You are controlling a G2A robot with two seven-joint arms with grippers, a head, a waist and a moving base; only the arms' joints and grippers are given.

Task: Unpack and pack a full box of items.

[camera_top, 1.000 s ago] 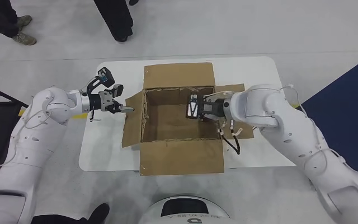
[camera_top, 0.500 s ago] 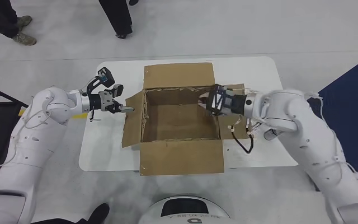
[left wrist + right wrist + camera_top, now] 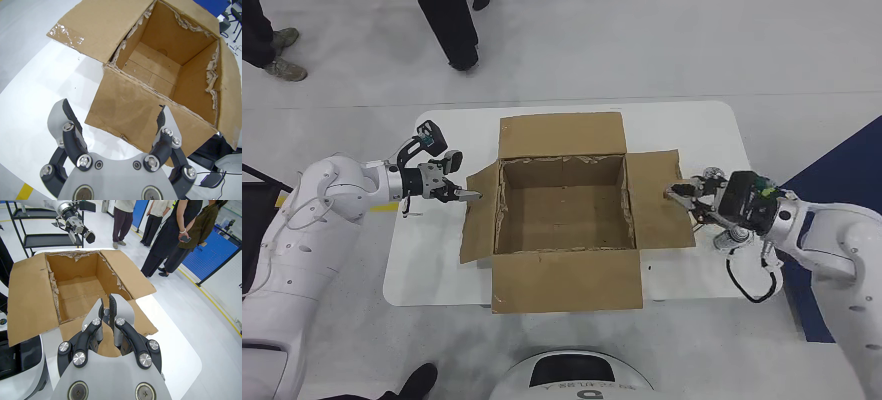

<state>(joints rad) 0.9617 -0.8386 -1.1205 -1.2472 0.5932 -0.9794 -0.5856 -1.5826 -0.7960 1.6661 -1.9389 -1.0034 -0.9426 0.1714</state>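
**Open box mid-counter, a claw at each side flap**

Top: the box (image 3: 562, 205) sits mid-counter (image 3: 692, 125) with four flaps splayed. The left claw (image 3: 470, 196) is at the left flap's edge and the right claw (image 3: 674, 192) is over the right flap's outer edge.
Left wrist: the claw (image 3: 113, 111) is spread, facing the flap, and the box (image 3: 170, 56) interior is bare.
Right wrist: the claw (image 3: 106, 300) is pressed together above the flap, with bare counter (image 3: 170, 328) beside it.

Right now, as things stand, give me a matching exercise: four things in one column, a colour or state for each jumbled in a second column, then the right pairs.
Things:
1. left gripper
2. right gripper
3. cardboard box
4. table

States:
A. white, bearing the box
B. fingers together
C. fingers spread apart
D. brown, open, flaps folded outward

Pairs: 1-C, 2-B, 3-D, 4-A
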